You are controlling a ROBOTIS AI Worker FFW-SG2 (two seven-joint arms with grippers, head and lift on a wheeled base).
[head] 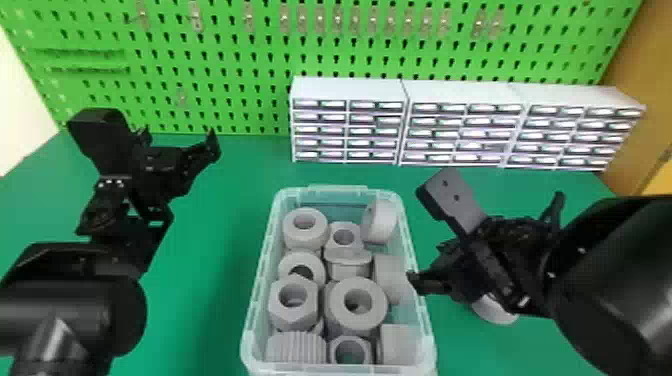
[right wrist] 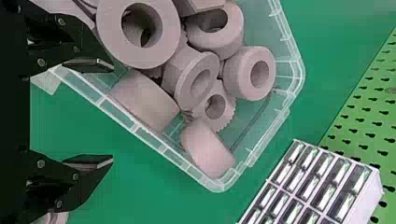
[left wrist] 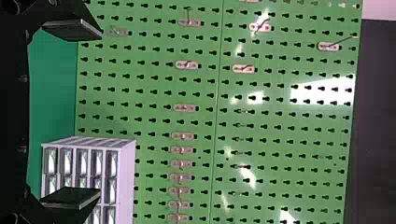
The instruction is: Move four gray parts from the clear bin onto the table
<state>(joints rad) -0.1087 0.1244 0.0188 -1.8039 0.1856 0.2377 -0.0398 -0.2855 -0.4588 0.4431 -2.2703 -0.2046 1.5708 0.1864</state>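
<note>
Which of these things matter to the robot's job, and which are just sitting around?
Part of the job:
clear bin
gray parts inside it
green table
round gray piece on it
left gripper
right gripper

Just around:
white drawer units
green pegboard
small hangers

Bin (head: pixel 425 345): clear plastic, glossy. Gray parts (head: pixel 359 302): matt, plastic-looking; one, lower centre (head: pixel 296 348), ribbed. Pegboard (head: pixel 210 65): glossy.

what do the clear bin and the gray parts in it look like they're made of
The clear bin looks like glossy, translucent plastic: the green table tints through its walls. The gray parts seem matte plastic, uniformly gray without metallic glints, though painted metal is possible.
</note>
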